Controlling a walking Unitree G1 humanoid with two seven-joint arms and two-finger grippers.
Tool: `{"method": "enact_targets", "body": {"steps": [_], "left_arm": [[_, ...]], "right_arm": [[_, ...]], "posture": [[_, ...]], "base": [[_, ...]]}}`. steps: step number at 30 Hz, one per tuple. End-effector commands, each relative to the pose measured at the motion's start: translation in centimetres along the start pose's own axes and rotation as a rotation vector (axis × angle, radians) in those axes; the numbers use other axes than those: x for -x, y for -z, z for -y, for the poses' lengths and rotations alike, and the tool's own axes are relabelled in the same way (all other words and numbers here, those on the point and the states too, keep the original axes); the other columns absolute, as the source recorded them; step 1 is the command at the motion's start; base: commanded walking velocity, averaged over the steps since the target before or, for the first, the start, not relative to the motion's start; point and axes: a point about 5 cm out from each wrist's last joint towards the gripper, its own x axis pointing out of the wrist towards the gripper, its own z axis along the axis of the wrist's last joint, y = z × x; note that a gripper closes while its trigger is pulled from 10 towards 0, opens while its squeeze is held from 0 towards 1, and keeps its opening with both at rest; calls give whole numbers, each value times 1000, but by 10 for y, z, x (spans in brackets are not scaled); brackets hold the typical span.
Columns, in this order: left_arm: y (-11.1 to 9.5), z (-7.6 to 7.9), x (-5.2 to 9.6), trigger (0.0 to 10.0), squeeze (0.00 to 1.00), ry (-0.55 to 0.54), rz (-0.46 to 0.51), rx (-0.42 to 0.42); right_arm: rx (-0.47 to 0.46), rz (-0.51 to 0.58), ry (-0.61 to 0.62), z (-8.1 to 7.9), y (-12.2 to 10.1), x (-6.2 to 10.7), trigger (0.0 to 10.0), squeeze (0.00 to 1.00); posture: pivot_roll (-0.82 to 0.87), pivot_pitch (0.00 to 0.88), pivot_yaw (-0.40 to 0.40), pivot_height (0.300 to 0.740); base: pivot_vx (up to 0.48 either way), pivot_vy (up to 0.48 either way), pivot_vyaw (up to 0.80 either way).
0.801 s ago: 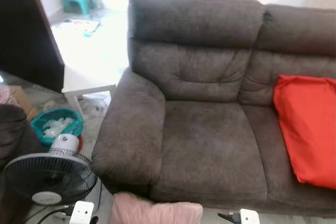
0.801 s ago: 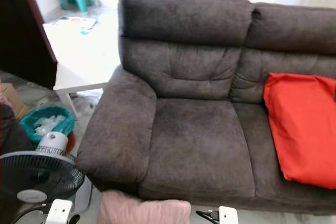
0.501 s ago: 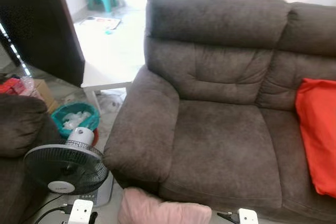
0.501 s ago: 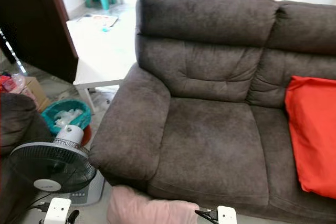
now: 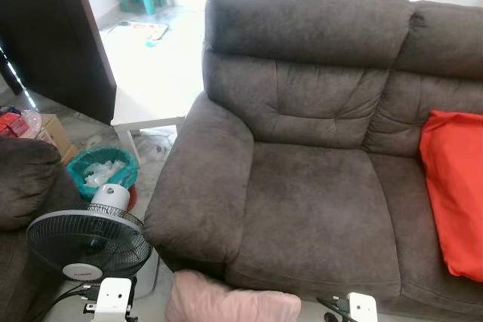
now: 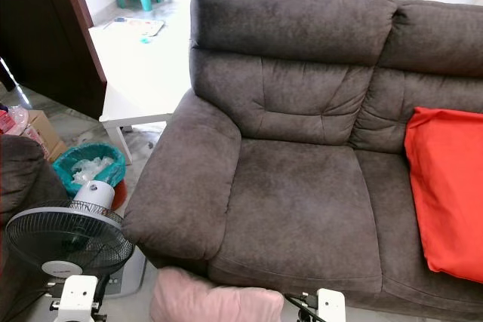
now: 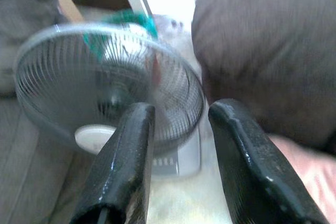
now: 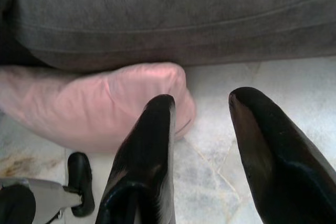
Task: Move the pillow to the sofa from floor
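- The pink pillow (image 6: 207, 301) lies on the tiled floor (image 8: 226, 171), pressed against the front base of the grey sofa (image 5: 317, 209), low between the two arms.
- Left pincer (image 7: 181, 156) is released, fingers spread with nothing between them; it points towards the standing fan (image 5: 84, 243), with the pillow's edge off to one side.
- Right pincer (image 8: 205, 145) hangs open too, empty, just beside the pillow's near corner, one finger overlapping the fabric's edge in its wrist view.
- The step in hand looks like the reach: both arms need to close in on the pillow from opposite ends.
- To do it well, I'd swing the left pincer away from the fan's grille and its cable and in towards the pillow.
- The pillow looks soft and slack, so a shallow pinch at a corner may slip; a deeper bite on a bunched fold should hold better.
- The seat cushion directly ahead is bare, a good landing spot; the red cushion (image 5: 453, 186) sits well to the right, out of the way.
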Motion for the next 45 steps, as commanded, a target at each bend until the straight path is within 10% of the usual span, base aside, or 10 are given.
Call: {"method": "enact_targets", "body": {"steps": [1,4,5,11,15,21,45], "left_arm": [[-25,2,-12,10000,0,1,153,-5],[-158,5,-47,10000,0,9,621,-12],[-164,5,-45,10000,0,9,640,-21],[-168,0,-33,10000,0,-8,637,-31],[-166,-1,-26,10000,0,-7,585,-37],[-155,-3,-13,10000,0,-30,519,-10],[-166,10,-24,10000,0,68,472,-26]], "right_arm": [[-8,25,14,3,-2,1,10000,0],[-18,66,16,3,-5,1,10000,0],[-17,79,16,3,-6,1,10000,0],[-53,198,3,1,-18,2,10000,0],[9,669,-66,-17,-117,4,10000,0],[18,869,-73,-17,-139,28,10000,0],[-40,827,32,0,-112,50,10000,0]], "posture": [[184,7,-103,740],[184,2,-101,740],[182,1,-100,740],[166,0,-96,740],[166,0,-98,740],[165,0,-111,740],[130,0,-37,740]], "base": [[0,0,0],[0,0,0],[0,0,0],[0,0,0],[0,0,0],[0,0,0],[0,0,0]]}}
